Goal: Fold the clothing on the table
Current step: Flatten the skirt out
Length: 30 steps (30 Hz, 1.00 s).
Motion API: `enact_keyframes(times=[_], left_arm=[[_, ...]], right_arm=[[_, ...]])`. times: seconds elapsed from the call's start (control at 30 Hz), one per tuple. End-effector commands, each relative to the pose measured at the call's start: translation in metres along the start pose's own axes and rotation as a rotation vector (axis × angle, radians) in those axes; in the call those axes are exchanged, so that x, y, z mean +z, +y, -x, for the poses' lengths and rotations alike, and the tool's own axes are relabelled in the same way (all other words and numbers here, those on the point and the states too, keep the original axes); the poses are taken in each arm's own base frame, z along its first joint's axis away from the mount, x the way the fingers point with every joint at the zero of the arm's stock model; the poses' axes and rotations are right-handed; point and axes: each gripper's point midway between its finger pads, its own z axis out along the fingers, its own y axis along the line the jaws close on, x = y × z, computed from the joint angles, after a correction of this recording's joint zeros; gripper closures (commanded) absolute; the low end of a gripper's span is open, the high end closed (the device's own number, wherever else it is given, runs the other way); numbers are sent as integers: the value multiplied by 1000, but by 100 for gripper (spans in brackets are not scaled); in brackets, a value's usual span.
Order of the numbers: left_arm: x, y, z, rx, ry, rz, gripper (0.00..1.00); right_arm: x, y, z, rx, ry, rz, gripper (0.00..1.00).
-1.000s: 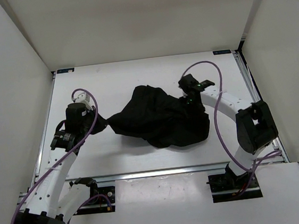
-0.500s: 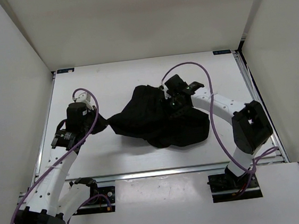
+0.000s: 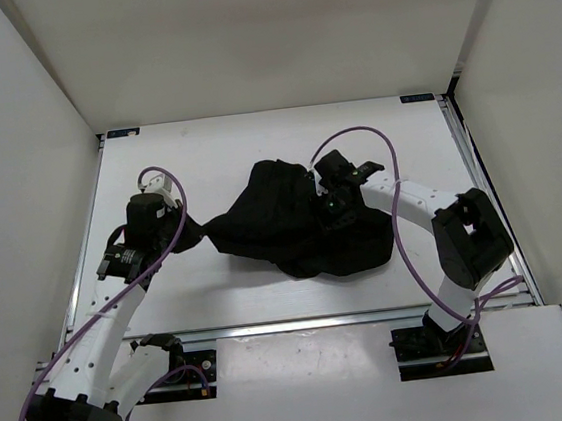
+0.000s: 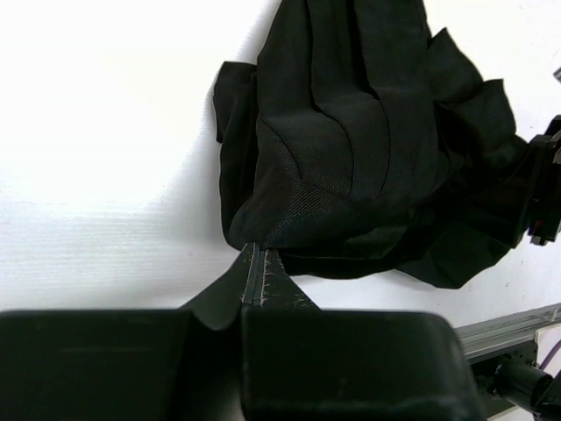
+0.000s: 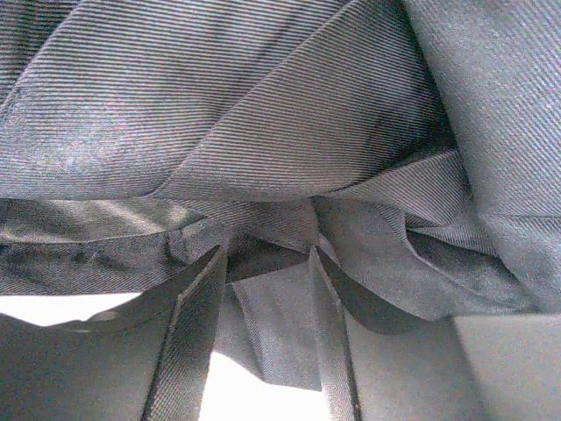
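Observation:
The clothing [image 3: 288, 232] is a crumpled black heap in the middle of the white table [image 3: 205, 158]. My left gripper [image 3: 193, 235] sits at the heap's left tip. In the left wrist view it [image 4: 254, 251] is shut on a corner of the clothing [image 4: 368, 149], whose pleats fan away from the fingertips. My right gripper [image 3: 329, 209] is dug into the heap's upper right part. In the right wrist view it [image 5: 267, 263] has its fingers [image 5: 197, 298] apart, with the clothing [image 5: 272, 132] lying beyond their tips; cloth fills the view.
Aluminium rails [image 3: 462, 151] run along the table's right, left and near edges, with white walls [image 3: 242, 34] behind and at both sides. Purple cables [image 3: 384, 134] loop over both arms. Bare table [image 4: 105, 132] lies left of and behind the heap.
My right gripper has moved left from the heap's right edge into the cloth. The left gripper has kept its hold and place.

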Motion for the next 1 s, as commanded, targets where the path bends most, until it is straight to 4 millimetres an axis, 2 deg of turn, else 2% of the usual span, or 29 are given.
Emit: enact_keyframes(times=[0.0, 0.27, 0.33, 0.37, 0.4, 0.47, 0.53, 0.6, 0.67, 0.7, 0.73, 0.77, 0.8, 0.83, 0.87, 0.9, 0.93, 0.97], left_arm=[[-3, -1, 0, 4, -14, -18, 100], [-3, -2, 1, 1, -20, -20, 100], [-2, -2, -1, -2, -12, -25, 100], [-5, -3, 3, 0, -28, -25, 100], [-4, -3, 0, 1, -21, -25, 100], [-3, -1, -1, -4, -13, -20, 100], [-2, -1, -1, -7, -12, -23, 100], [2, 0, -3, -7, -6, -22, 100], [5, -6, 8, 9, -20, -31, 100], [8, -8, 19, 21, -30, -21, 100], [5, -18, 37, 53, -61, -35, 100], [13, -19, 40, 66, -37, -11, 100], [17, -24, 60, 88, -53, -3, 100], [11, -36, 84, 112, -94, -20, 100], [21, -33, 91, 112, -76, 3, 100], [24, -39, 113, 117, -107, 7, 100], [18, -52, 140, 129, -157, -8, 100], [15, -55, 150, 138, -168, -7, 100]], right_arm=[[-10, -7, 2, -17, -26, -39, 51], [-6, -13, -5, -19, -6, -58, 47], [-2, -8, -10, -6, 1, -35, 48], [-2, -4, -6, -11, -13, -6, 49], [1, -2, -8, 7, -14, 23, 52], [6, 4, -5, 45, -20, 81, 67], [11, 3, -6, 80, -17, 109, 100], [4, -2, 8, 69, -76, 83, 100], [-17, -10, 33, 41, -164, 39, 100], [-34, -14, 52, 28, -217, 10, 100], [-60, -20, 75, 26, -284, -17, 100], [-90, -26, 101, 33, -370, -32, 100], [-110, -36, 112, 41, -415, -64, 100], [-140, -38, 132, 26, -489, -83, 100], [-174, -44, 151, 29, -582, -112, 100], [-192, -50, 156, 30, -621, -132, 100], [-216, -56, 168, 32, -682, -180, 100], [-247, -61, 176, 38, -756, -200, 100]])
